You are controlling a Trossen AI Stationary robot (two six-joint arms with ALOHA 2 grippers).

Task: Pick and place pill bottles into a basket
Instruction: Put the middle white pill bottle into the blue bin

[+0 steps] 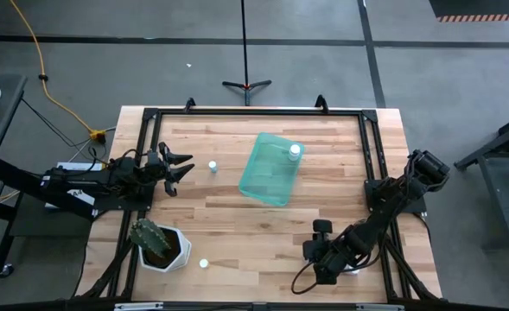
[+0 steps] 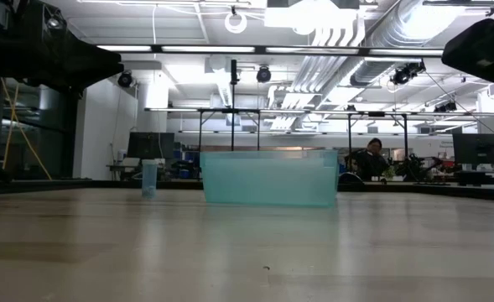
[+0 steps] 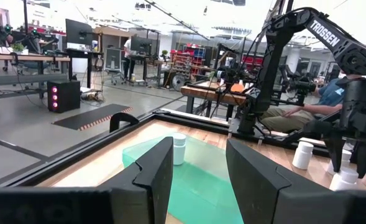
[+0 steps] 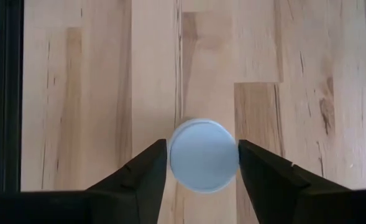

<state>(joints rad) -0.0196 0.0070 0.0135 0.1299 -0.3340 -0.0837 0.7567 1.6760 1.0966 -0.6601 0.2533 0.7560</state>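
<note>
Pale wood planks (image 4: 77, 93) underlie open right end effector (image 4: 202, 163) straddling round white-capped bottle (image 4: 203, 154).

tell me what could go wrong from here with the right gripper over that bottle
1. The right gripper has its fingers on both sides of a pill bottle with little spare room; a slightly off-centre descent could tip or push the bottle instead of gripping it.
2. That bottle stands well in from the table's edge, but a knock could roll it away.
3. The basket is a short way across the table, and a weak grip could drop the bottle on the way.
</note>
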